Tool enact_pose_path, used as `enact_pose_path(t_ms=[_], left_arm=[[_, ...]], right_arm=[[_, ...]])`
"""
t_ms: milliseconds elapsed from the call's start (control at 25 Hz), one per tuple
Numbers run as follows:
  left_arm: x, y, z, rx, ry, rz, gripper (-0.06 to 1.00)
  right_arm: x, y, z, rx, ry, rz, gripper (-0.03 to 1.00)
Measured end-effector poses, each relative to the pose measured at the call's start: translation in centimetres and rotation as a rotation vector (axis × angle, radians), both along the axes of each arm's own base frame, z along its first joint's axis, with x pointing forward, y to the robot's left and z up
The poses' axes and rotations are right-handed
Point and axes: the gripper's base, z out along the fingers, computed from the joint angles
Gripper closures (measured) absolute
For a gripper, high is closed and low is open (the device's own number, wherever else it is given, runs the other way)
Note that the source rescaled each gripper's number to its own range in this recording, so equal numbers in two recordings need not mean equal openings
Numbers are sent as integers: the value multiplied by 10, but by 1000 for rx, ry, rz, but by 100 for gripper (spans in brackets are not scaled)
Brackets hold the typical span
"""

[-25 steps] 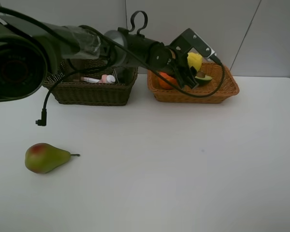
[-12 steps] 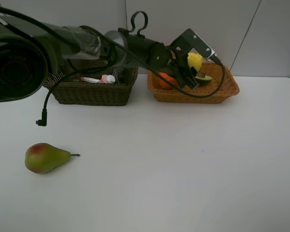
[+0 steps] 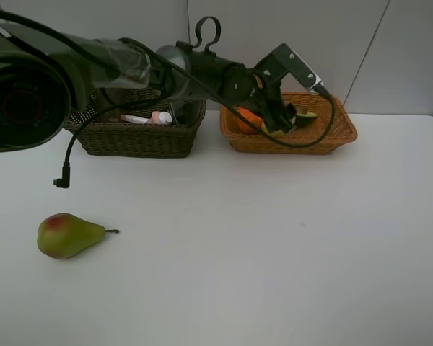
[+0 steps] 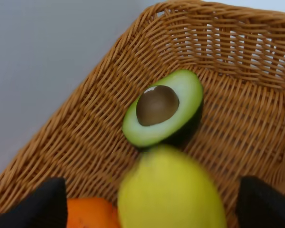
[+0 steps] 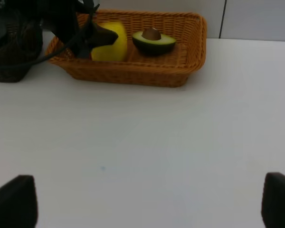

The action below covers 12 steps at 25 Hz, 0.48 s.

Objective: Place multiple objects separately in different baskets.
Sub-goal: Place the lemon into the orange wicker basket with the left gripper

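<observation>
The orange-tan basket [image 3: 339,133] holds an orange [image 3: 245,120], an avocado half [image 3: 306,115] and a yellow lemon [image 3: 271,130]. My left gripper [image 3: 283,114] hangs over this basket, open, with the blurred lemon [image 4: 171,190] between its spread fingertips [image 4: 42,204], touching neither; the avocado half [image 4: 164,109] lies just beyond. The dark brown basket [image 3: 137,140] holds a pink bottle [image 3: 159,117] and a white marker [image 3: 133,119]. The green-red pear [image 3: 66,235] lies on the table at the front left. My right gripper [image 5: 145,204] is open and empty over bare table. The cup and the pump bottle are hidden.
The left arm and its cable [image 3: 65,169] stretch across the dark basket and hide much of its inside. The white table [image 3: 274,252] runs wide in front of both baskets. A wall stands right behind the baskets.
The lemon, held above the tan basket before, has dropped down into it between the orange and the avocado half. The left gripper has let it go.
</observation>
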Motion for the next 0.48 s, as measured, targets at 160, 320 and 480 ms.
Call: enact_pose_path(t_ms=[160,320,480], left_arm=[[0,0,0,3,-3,-2,-3],[0,0,0,3,-3,-3,-3],[0,0,0,3,-3,-3,-3]], right_arm=[[0,0,0,0,0,0,-3],[0,0,0,0,0,0,-3],[0,0,0,0,0,0,-3]])
